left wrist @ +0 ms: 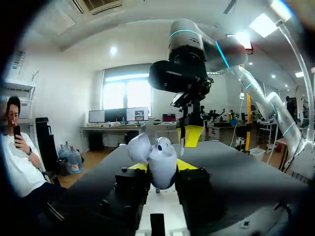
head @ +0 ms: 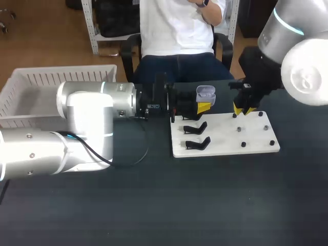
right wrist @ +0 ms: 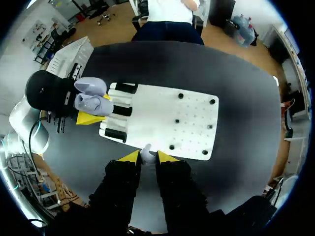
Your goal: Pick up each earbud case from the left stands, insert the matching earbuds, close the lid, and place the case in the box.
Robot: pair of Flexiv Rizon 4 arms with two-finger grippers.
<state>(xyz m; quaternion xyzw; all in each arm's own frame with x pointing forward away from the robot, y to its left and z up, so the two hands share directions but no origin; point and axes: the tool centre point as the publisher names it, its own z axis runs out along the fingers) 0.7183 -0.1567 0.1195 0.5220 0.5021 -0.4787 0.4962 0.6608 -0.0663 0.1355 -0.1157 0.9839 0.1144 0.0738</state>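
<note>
My left gripper [head: 204, 106] is shut on a pale lavender earbud case [head: 205, 94], held above the back left corner of the white board [head: 225, 138]. The left wrist view shows the case [left wrist: 162, 167] between my yellow fingers with its lid [left wrist: 139, 147] open and one earbud [left wrist: 164, 144] sitting in it. My right gripper [head: 243, 108] hangs just right of the case, over the board's back edge. It is shut on a small white earbud [right wrist: 147, 155] pinched between its tips. Three empty black stands [head: 196, 135] remain on the board's left side.
A white slatted basket [head: 31, 92] sits at the table's back left. Several small black pegs [head: 239, 130] dot the right half of the board. A black cable [head: 138, 154] loops on the dark tabletop beside my left arm.
</note>
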